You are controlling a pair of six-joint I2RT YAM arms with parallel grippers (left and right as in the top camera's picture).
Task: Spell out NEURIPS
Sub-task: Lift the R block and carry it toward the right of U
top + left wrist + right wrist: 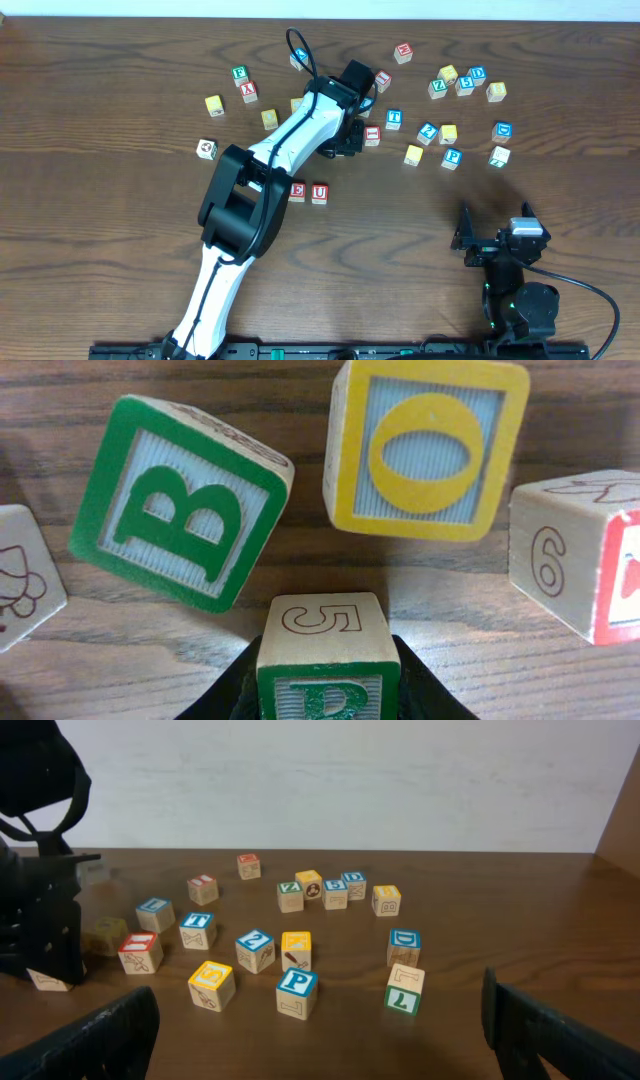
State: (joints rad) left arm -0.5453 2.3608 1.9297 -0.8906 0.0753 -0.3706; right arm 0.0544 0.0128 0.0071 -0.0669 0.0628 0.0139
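Left fingers (pixel 232 695) clamp a green-lettered cube (pixel 325 650), B cube (pixel 180 500) and O cube (pixel 425 445) crowding ahead; right fingers (pixel 110 1040) gape wide over open table (pixel 100 250).

Honestly this is looking like a robotics lab bench, what with a left arm (pixel 295 135) and a right arm (pixel 520 300) sitting by a black rail (pixel 330 352) at the edge of a dark wood-grain table (pixel 100 100), a cable (pixel 600 287) trailing off, a bare white wall (pixel 350 780) standing behind and letter blocks (pixel 452 157) lying scattered about.
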